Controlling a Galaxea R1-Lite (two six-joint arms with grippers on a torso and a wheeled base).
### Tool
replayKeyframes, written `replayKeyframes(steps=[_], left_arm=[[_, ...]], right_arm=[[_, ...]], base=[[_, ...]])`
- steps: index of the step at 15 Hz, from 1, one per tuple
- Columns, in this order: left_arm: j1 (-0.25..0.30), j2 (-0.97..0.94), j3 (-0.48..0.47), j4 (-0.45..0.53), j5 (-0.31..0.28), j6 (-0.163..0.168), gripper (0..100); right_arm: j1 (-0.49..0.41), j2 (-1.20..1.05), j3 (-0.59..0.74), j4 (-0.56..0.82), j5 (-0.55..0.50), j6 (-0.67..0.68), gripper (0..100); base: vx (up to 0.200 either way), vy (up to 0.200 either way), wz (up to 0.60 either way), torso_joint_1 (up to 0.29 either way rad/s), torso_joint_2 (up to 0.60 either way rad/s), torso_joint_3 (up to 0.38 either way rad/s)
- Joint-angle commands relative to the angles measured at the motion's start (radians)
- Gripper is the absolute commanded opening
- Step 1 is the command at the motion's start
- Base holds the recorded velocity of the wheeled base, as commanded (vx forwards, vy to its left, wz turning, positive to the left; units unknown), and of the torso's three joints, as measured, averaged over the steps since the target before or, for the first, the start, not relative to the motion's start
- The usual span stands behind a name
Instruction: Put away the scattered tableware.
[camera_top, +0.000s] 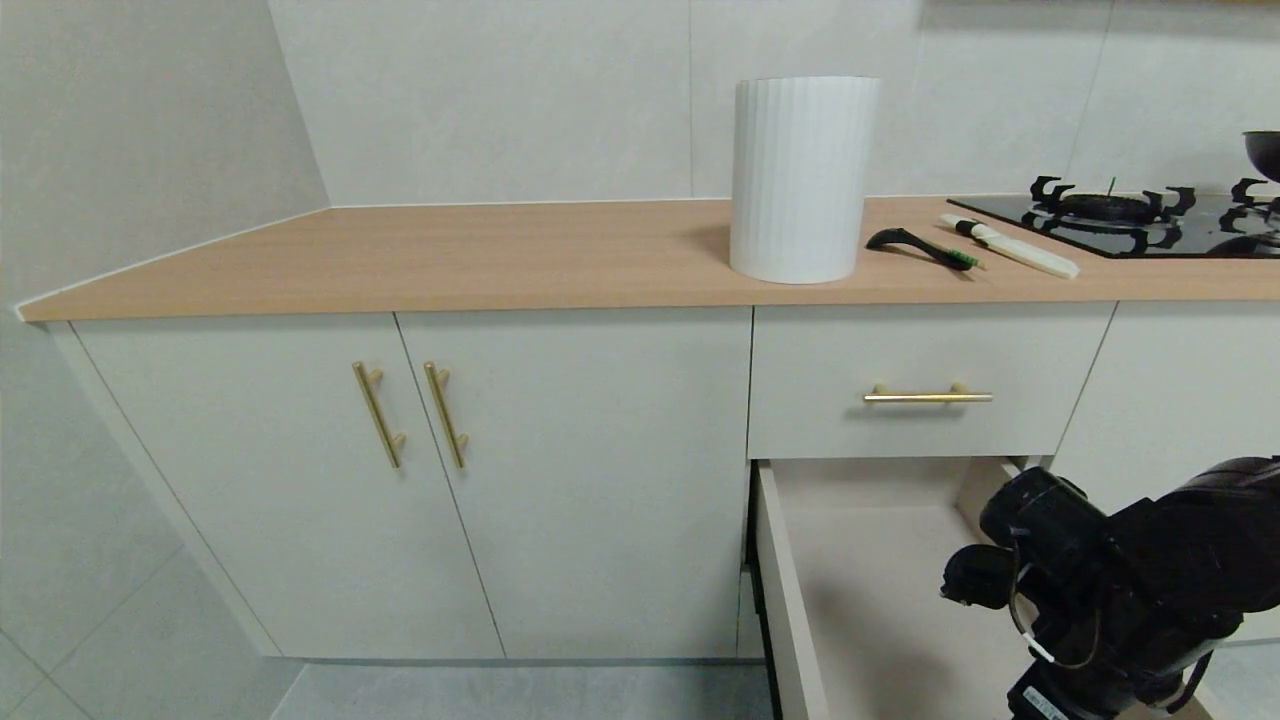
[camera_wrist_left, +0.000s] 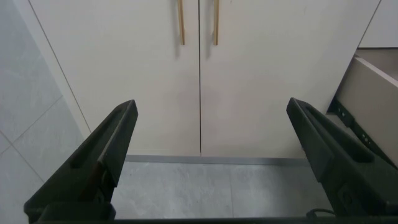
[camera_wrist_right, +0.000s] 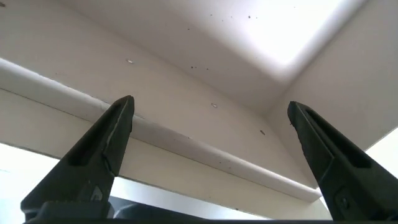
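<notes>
Black curved-handled utensil (camera_top: 920, 247) and white-bladed knife (camera_top: 1012, 247) lie on tan wood surface (camera_top: 450, 255) beside white ribbed cylinder (camera_top: 803, 180). Pale lower drawer (camera_top: 787, 600) stands open beneath, presumably to receive them. Left jaws spread, empty, facing cabinet doors (camera_wrist_left: 261, 93); right jaws spread, empty, at drawer.

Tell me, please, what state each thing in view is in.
Lower drawer: pulled open.
Upper drawer: closed.
Cabinet doors: both closed.
White container: upright on counter.
Knife: lying flat on counter.
Black utensil: lying flat beside knife.
Left tool: open, empty.
Right tool: open, empty.
</notes>
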Motion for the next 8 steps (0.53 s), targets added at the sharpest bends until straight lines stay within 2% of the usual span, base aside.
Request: replayKeyframes(steps=[1, 3, 6, 8], left_arm=[[0.0, 0.0, 0.0, 0.0, 0.0, 0.0, 100], [0.0, 0.0, 0.0, 0.0, 0.0, 0.0, 100], [0.0, 0.0, 0.0, 0.0, 0.0, 0.0, 100], [0.0, 0.0, 0.0, 0.0, 0.0, 0.0, 100]], right_arm=[[0.007, -0.001, -0.018, 0.0, 0.0, 0.007, 100], [0.004, -0.012, -0.047, -0.008, 0.001, 0.044, 100], [0.004, -0.009, -0.197, -0.008, 0.014, 0.302, 100], [-0.011, -0.009, -0.239, -0.009, 0.014, 0.369, 100]], base=[[0.0, 0.0, 0.0, 0.0, 0.0, 0.0], [0.0, 0.0, 0.0, 0.0, 0.0, 0.0], [0.0, 0.0, 0.0, 0.0, 0.0, 0.0], [0.0, 0.0, 0.0, 0.0, 0.0, 0.0]])
